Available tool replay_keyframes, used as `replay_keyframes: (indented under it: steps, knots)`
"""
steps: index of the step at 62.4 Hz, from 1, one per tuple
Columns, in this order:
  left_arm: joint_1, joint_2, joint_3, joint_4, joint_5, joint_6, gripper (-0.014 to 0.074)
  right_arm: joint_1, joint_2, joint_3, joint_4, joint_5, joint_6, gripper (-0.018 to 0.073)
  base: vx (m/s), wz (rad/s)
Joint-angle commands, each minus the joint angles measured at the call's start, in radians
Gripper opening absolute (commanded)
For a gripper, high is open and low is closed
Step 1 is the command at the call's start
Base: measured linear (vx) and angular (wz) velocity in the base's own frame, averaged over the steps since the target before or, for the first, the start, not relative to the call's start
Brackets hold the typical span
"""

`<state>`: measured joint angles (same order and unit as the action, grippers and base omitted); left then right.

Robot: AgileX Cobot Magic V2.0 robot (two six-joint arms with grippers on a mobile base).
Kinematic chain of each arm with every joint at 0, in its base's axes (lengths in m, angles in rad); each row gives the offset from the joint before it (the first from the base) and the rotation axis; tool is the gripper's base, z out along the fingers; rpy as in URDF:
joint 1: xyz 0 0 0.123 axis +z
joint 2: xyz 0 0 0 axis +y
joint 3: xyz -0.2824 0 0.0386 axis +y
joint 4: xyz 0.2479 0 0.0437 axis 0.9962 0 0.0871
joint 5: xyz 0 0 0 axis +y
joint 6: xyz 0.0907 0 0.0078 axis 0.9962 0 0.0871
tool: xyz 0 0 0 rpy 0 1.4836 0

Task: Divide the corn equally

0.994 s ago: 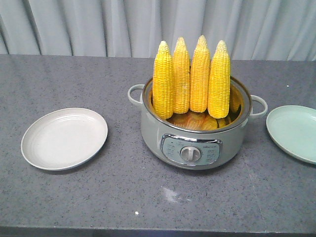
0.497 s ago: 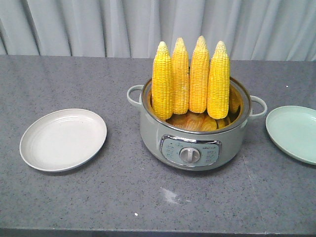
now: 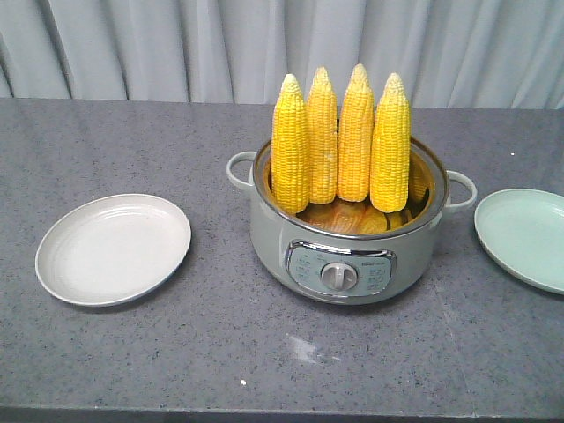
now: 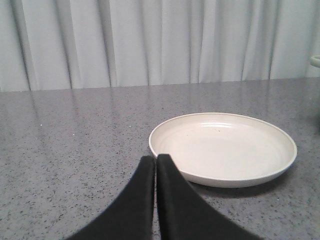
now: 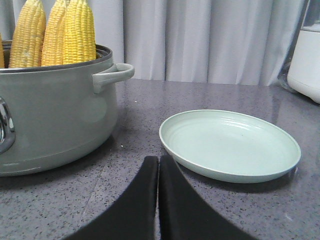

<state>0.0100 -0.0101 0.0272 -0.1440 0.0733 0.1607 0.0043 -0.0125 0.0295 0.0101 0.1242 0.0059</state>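
Several yellow corn cobs stand upright, tips up, in a grey-green electric pot at the table's middle. The corn tops also show in the right wrist view above the pot. A white plate lies left of the pot and a pale green plate lies right; both hold nothing. My left gripper is shut, low over the table just before the white plate. My right gripper is shut, between the pot and the green plate. Neither gripper shows in the front view.
The grey speckled table runs back to a pale curtain. A white appliance stands at the far right in the right wrist view. The pot has side handles and a front dial.
The front view has shifted very slightly; the pot, cobs and plates keep their places.
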Motion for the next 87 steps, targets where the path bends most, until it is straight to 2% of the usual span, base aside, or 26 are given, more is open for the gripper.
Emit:
replay_keyframes:
  steps: [1, 47, 49, 54, 62, 66, 69, 75, 83, 87]
  knots:
    - [-0.002, -0.017, 0.003, -0.002, -0.073, -0.011, -0.0007, -0.005, -0.007, 0.008, -0.005, -0.078, -0.001, -0.0004, 0.00, 0.00]
    - [-0.002, -0.017, 0.003, -0.003, -0.089, -0.012, -0.0007, -0.005, -0.007, 0.008, 0.003, -0.078, 0.010, -0.0004, 0.00, 0.00]
    - [-0.002, -0.017, 0.003, -0.007, -0.096, -0.018, -0.0007, -0.004, -0.007, 0.008, 0.025, -0.080, 0.032, -0.0004, 0.00, 0.00]
    - [-0.002, -0.017, 0.003, -0.058, -0.106, -0.077, -0.0007, -0.004, -0.007, 0.008, 0.153, -0.081, 0.133, -0.0004, 0.00, 0.00]
    - [-0.002, -0.017, -0.005, -0.216, -0.123, -0.251, -0.0007, -0.004, -0.007, 0.008, 0.508, -0.080, 0.352, -0.0004, 0.00, 0.00]
    - [-0.002, -0.017, -0.006, -0.295, -0.149, -0.328, -0.0007, -0.005, -0.007, 0.008, 0.653, -0.080, 0.417, -0.0004, 0.00, 0.00]
    - [-0.002, -0.017, -0.006, -0.332, -0.159, -0.356, -0.0007, -0.005, -0.007, 0.008, 0.741, -0.082, 0.436, -0.0004, 0.00, 0.00]
    - [-0.002, -0.017, -0.006, -0.343, -0.160, -0.361, -0.0007, -0.005, -0.007, 0.008, 0.841, -0.087, 0.420, -0.0004, 0.00, 0.00]
    - [-0.002, -0.017, -0.006, -0.344, -0.179, -0.365, -0.0007, -0.005, -0.007, 0.008, 0.853, -0.081, 0.421, -0.0004, 0.00, 0.00]
    - [-0.002, -0.017, -0.006, -0.354, -0.190, -0.399, -0.0007, -0.005, -0.007, 0.008, 0.853, -0.083, 0.421, -0.0004, 0.00, 0.00]
